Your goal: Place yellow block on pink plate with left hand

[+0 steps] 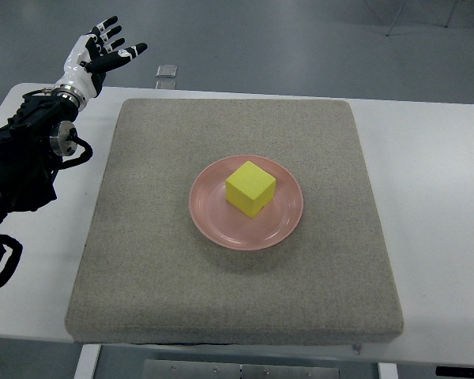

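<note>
Looks like the placing part is basically done: the bright yellow cube-shaped block (250,188) sits on the round pink plate (213,223), roughly centred and maybe a touch toward 12 o'clock, resting flat with one corner pointing toward 6. The plate is in the middle of the square grey fabric mat (150,260) on the white table (434,197). The left hand (99,51) (white and black, fingers spread and holding nothing) is way off at about 10 o'clock from the plate, up past the mat's corner and well apart from the block. So I'd judge the step in hand as the retreat after release, and the next move only calls for parking the arm. Nothing is in the way. There's a small clear-ish object (167,72) near the table's far edge at 11 o'clock, can't tell what. The right arm isn't showing.
</note>
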You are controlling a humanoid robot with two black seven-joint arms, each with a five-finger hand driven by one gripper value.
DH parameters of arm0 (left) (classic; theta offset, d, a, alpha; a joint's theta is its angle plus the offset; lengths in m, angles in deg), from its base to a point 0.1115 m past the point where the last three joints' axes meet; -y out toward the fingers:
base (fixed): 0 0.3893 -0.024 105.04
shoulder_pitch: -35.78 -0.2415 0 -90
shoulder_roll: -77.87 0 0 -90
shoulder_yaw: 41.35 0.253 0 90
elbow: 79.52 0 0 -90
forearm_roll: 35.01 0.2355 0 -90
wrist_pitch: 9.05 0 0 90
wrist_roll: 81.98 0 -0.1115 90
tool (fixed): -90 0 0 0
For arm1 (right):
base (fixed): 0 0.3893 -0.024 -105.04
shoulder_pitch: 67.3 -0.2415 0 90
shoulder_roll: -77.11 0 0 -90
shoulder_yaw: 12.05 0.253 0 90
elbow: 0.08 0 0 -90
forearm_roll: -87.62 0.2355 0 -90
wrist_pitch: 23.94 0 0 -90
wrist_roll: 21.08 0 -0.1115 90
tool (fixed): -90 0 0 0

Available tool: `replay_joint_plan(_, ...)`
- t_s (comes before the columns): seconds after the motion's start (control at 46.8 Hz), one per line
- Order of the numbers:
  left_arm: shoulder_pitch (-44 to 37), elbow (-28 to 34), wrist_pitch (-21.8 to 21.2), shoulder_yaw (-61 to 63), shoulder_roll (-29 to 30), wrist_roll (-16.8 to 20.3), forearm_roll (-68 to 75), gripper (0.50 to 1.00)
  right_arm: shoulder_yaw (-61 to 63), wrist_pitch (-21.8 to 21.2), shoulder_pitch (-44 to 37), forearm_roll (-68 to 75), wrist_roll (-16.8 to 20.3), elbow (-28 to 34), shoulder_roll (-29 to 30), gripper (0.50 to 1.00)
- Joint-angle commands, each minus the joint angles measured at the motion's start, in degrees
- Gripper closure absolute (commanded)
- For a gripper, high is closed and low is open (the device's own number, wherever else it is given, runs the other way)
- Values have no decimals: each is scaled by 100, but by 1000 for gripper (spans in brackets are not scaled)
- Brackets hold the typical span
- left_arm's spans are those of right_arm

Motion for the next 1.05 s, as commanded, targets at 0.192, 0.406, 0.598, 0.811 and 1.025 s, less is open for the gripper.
replay_joint_plan(0.192,-62,1,446,-1123,1,107,-1,549,0,-6,0,0,-9,0,0,576)
replay_joint_plan(0.406,-115,10,358,-1502,1,98,-45,542,0,3,0,0,0,0,0,576)
replay_joint_plan(0.598,-115,1,59,-1511,1,107,-62,536,0,3,0,0,0,0,0,576)
replay_joint_plan(0.811,-115,1,-46,-1493,1,107,-53,536,0,-6,0,0,-9,0,0,576)
replay_joint_plan(1.025,-106,-8,-46,-1484,1,107,-45,536,-17,-6,-9,-9,-9,-9,0,576)
